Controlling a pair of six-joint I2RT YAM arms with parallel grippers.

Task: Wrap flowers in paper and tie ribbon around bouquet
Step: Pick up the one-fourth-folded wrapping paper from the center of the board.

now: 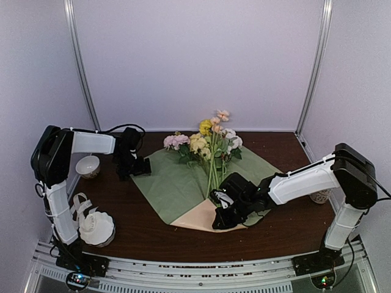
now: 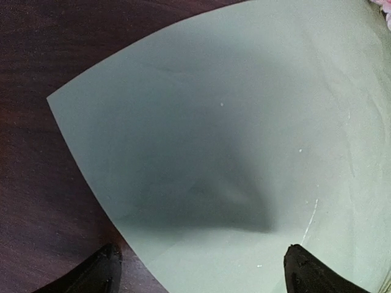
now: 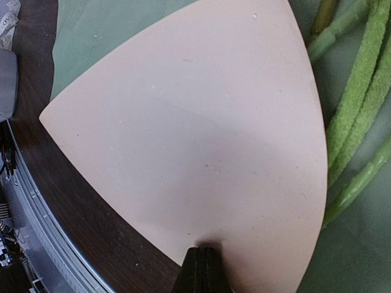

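Dark table: left hand spread over green paper corner; right hand, arm low, pressing on peach paper edge.

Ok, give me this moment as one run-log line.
left gripper: open over green paper corner | right gripper: shut, pressing on peach paper edge | flowers: lying on green paper, unwrapped

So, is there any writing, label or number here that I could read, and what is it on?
No text here can be read.
Grey marks on the flat cream-white ribbon, in the corner of the right wrist view: too blurred to make out.
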